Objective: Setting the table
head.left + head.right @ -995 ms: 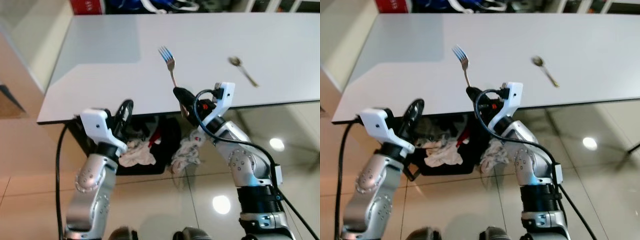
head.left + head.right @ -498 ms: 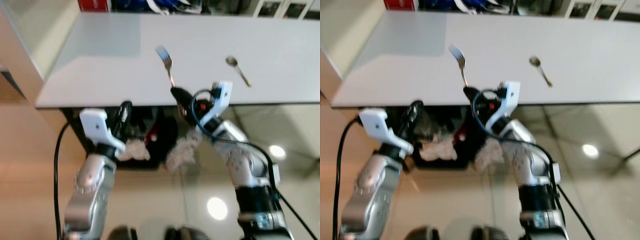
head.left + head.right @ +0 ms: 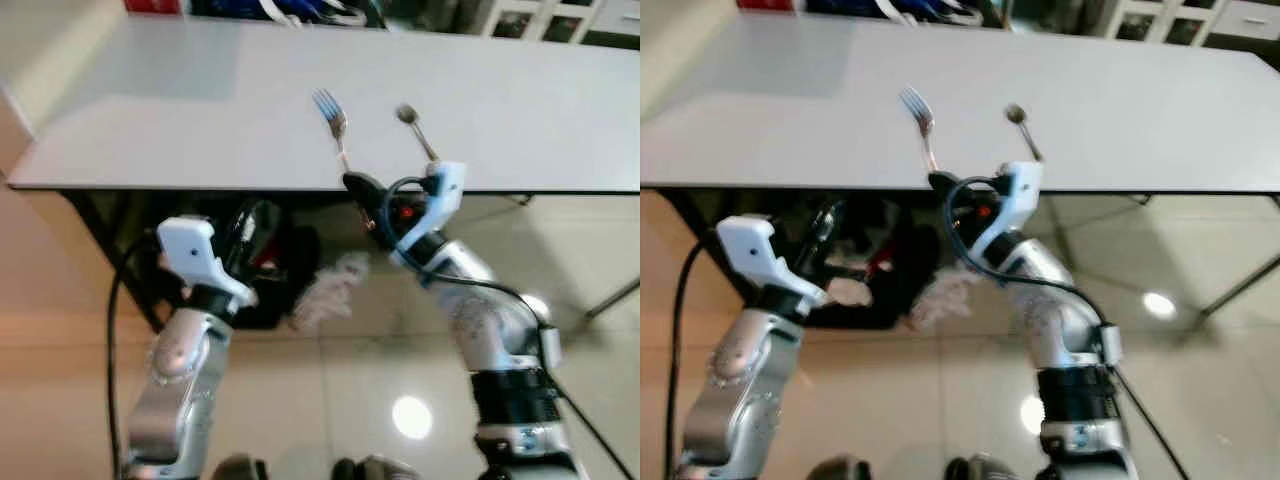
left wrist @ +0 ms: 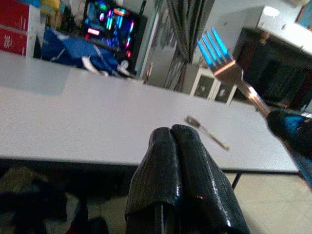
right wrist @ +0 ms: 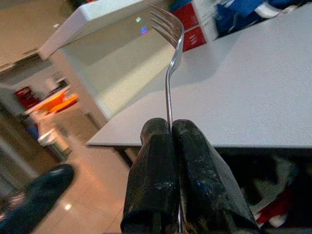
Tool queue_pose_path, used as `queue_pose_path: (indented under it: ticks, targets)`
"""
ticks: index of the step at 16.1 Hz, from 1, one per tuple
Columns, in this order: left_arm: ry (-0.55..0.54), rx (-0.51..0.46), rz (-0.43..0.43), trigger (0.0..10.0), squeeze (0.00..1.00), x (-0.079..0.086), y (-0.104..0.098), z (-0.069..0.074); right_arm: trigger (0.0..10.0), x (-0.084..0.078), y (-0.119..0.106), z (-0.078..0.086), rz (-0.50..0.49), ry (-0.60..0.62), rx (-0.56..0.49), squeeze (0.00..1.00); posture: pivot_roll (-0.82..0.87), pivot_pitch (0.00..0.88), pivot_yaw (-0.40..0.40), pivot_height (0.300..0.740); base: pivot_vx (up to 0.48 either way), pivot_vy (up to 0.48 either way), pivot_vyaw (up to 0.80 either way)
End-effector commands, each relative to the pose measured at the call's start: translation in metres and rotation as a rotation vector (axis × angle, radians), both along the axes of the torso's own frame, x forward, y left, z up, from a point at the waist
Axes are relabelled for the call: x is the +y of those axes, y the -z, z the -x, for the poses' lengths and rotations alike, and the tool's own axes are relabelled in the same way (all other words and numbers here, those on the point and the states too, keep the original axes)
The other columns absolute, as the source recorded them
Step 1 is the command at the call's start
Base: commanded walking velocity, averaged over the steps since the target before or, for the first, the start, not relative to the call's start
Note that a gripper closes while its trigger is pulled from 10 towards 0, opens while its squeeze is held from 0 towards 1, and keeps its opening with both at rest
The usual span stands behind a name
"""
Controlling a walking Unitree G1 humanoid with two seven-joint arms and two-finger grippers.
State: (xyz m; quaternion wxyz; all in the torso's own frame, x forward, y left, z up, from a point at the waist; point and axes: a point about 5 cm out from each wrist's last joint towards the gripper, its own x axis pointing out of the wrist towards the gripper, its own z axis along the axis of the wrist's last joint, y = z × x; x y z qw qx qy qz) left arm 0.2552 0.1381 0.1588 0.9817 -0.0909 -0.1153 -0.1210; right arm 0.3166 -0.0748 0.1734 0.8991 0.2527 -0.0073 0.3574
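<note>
Left eye view shows the right gripper [image 3: 358, 186] raised at the near edge of the white tabletop [image 3: 180, 130], its fingers [image 5: 158, 165] clamped on the handle of a fork [image 3: 334, 126]. The fork stands up out of the grip with its tines pointing away from the robot, out over the tabletop. A spoon [image 3: 415, 130] lies flat on the tabletop just to the right of the fork, bowl toward the far side. The left gripper [image 3: 245, 228] hangs lower, in front of the tabletop's near edge and left of the fork, its fingers [image 4: 183, 165] pressed together with nothing between them. Crumpled cloths [image 3: 325, 292] and dark clutter sit in the shade under the tabletop, on the glossy tiled floor [image 3: 330, 400].
</note>
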Motion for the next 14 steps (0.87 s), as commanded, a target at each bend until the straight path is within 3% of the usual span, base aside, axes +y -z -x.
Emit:
queue_pose_path:
  ticks: [1, 14]
  targets:
    - [0.001, 0.001, -0.001, 10.0, 0.0, -0.0024, 0.0001, -0.0002, 10.0, -0.0033, -0.0049, -0.0014, 0.002, 0.004, -0.017, 0.0, -0.1, 0.113, -0.041, 0.74, 0.255, -0.405, 0.0]
    - [0.015, 0.005, -0.002, 10.0, 0.0, -0.0055, 0.0012, -0.0021, 10.0, 0.0007, -0.0007, 0.0014, 0.005, -0.006, -0.004, 0.0, -0.1, 0.102, -0.04, 0.74, 0.27, -0.393, 0.0]
